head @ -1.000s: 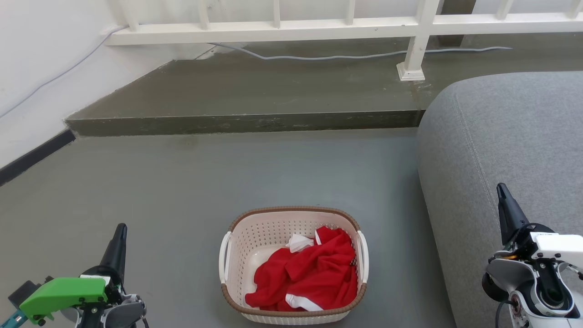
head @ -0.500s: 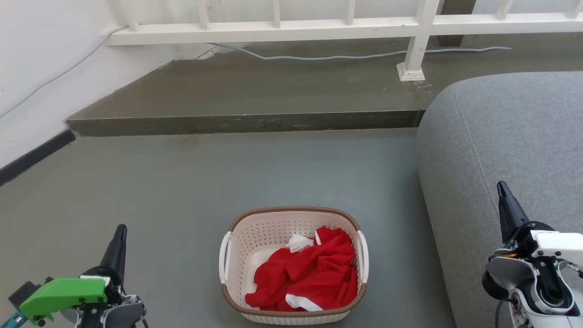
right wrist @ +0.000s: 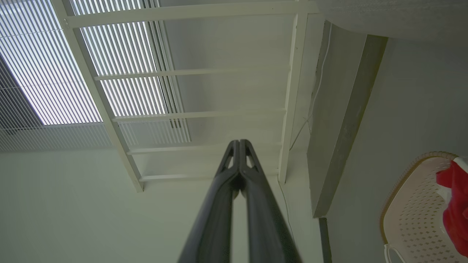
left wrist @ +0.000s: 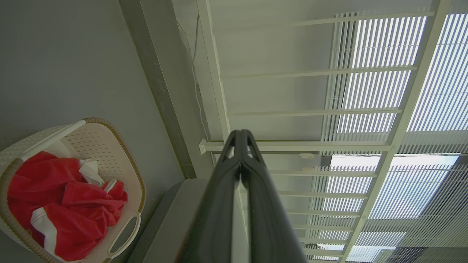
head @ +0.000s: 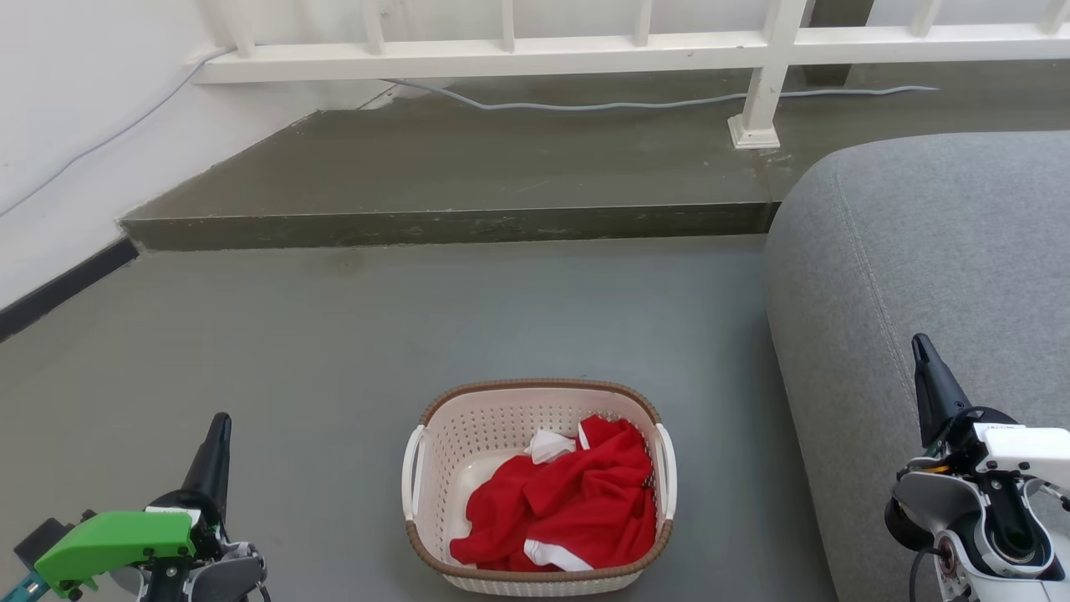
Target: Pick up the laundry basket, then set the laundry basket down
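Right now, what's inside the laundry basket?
The laundry basket holds a crumpled red garment with white trim, and a small white piece of cloth beside it. The basket's left bottom is bare. Anything under the garment is covered.

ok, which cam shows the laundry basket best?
Head view: the whole laundry basket, red cloth inside. Left wrist view shows most of it, cut off at the edge; right wrist view catches one end.

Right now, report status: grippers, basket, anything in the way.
Shut and empty: left gripper, right gripper. On the floor between them: laundry basket, untouched, red garment inside. Close on its right: sofa.
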Controlling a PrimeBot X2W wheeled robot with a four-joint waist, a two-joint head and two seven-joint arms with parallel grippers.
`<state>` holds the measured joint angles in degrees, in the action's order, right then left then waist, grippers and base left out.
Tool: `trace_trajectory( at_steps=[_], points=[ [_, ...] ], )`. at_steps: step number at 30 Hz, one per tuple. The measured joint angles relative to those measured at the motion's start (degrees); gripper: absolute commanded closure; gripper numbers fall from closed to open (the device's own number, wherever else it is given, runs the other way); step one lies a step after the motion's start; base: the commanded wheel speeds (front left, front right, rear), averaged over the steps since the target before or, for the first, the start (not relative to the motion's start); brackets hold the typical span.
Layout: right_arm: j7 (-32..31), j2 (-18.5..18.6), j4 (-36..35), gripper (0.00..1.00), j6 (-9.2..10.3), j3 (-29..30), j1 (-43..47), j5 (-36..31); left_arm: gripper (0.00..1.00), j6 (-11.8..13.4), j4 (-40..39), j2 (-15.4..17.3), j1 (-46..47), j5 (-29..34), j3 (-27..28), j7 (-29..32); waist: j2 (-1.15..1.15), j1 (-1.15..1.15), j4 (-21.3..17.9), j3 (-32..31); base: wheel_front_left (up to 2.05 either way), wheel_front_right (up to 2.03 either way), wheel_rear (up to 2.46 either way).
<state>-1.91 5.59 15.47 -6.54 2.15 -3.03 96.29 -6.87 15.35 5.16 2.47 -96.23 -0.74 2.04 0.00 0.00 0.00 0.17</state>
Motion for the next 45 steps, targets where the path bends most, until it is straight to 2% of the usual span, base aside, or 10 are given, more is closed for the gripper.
trace_trajectory(
  at_steps=[45],
  points=[
    [-0.2, 0.0, 0.4, 1.00, -0.02, 0.4, 0.0, 0.0, 1.00, -0.2, 0.5, 0.0, 0.2, 0.0, 0.3, 0.2, 0.00, 0.00, 0.0, 0.0, 0.00, 0.00, 0.00]
  ],
)
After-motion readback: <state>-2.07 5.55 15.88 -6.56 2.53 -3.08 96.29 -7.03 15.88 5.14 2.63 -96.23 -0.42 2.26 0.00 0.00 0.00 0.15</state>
